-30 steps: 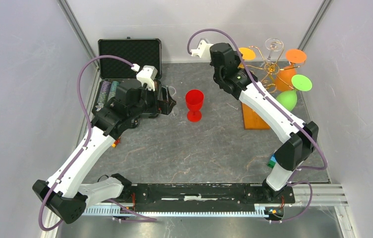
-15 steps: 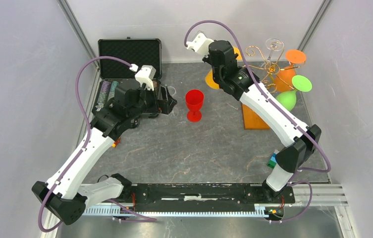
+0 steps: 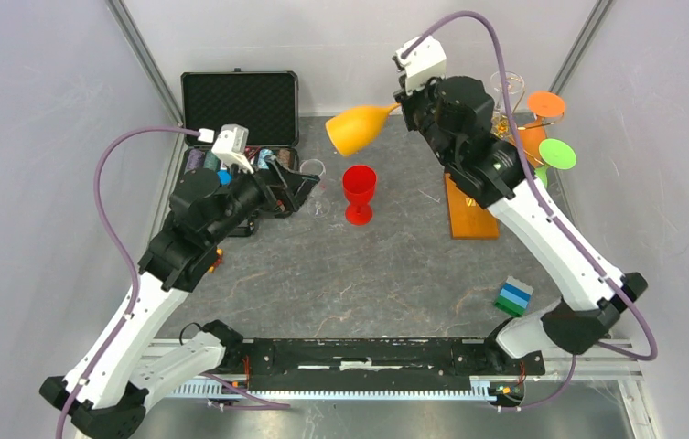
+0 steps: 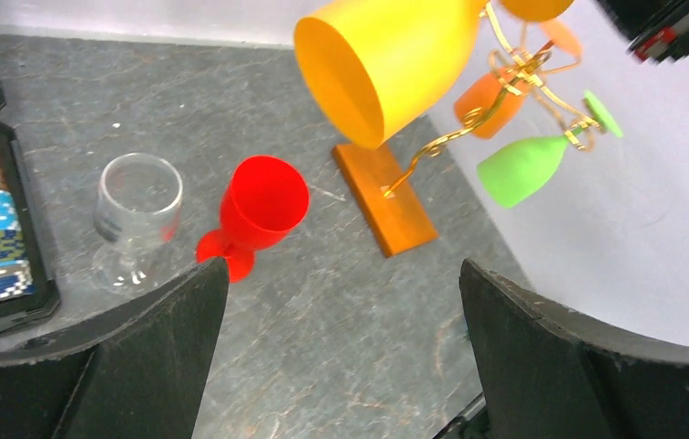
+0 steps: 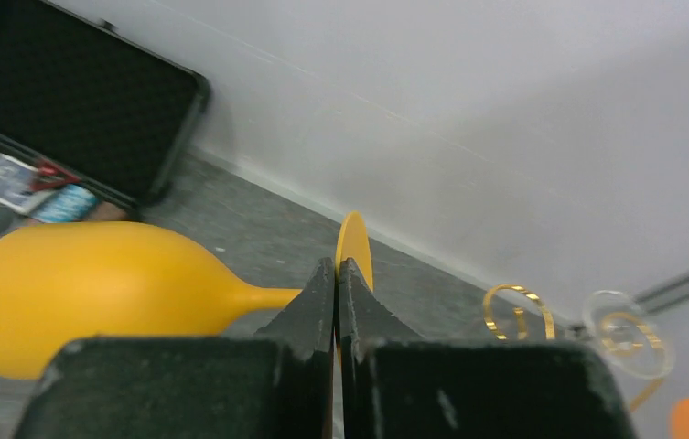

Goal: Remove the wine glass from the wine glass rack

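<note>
My right gripper (image 3: 403, 110) is shut on the stem of a yellow wine glass (image 3: 357, 131) and holds it sideways in the air, left of the rack and above the table. In the right wrist view the fingers (image 5: 337, 274) pinch the stem beside the foot, and the yellow bowl (image 5: 93, 288) points left. The wine glass rack (image 3: 469, 216) stands on its orange-brown base, with an orange glass (image 3: 529, 144), a green glass (image 3: 556, 153) and a clear glass (image 3: 506, 87) hanging on its gold arms. My left gripper (image 3: 301, 187) is open and empty, high over the table.
A red wine glass (image 3: 358, 192) and a clear glass (image 3: 312, 170) stand upright on the table by my left gripper. An open black chip case (image 3: 238, 101) lies at the back left. A green and blue block (image 3: 512, 297) sits at the front right.
My right gripper has pulled the yellow glass off the rack and carried it left and upward. My left gripper has turned and lifted a little.
</note>
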